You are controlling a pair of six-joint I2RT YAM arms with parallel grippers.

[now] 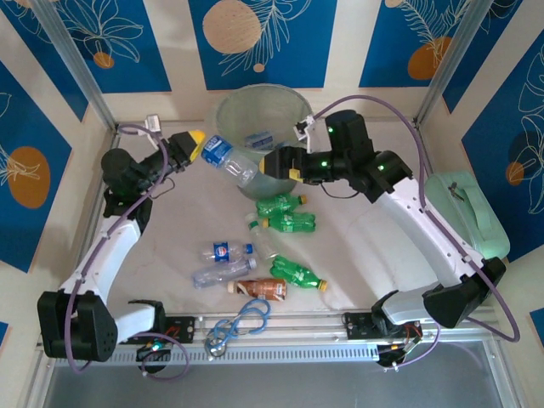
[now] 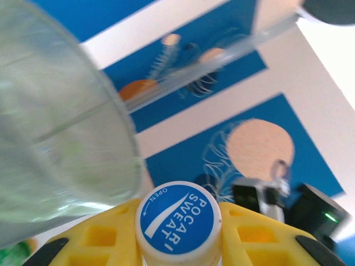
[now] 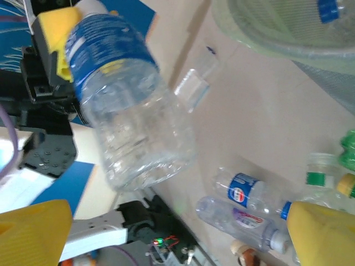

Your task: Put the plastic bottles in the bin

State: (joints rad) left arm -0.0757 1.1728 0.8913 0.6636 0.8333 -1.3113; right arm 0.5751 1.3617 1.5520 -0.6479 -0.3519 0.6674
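Plastic bottle (image 1: 231,161) | left gripper (image 1: 197,147) clamped on cap end | right gripper (image 1: 274,163) spread wide, empty

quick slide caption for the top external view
Left tool grips a clear blue-labelled bottle by its neck near the bin; right tool stands open.

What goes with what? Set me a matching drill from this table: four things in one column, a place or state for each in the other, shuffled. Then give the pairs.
Things
1. clear blue-labelled bottle
2. brown bottle
3. bin
4. right gripper

Place or state
A. fingers wide open
B. lying on the table next to the blue-grey cable
C. held off the table by its cap end in the left gripper
D. standing upright at the far edge of the table

Pairs: 1-C, 2-B, 3-D, 4-A
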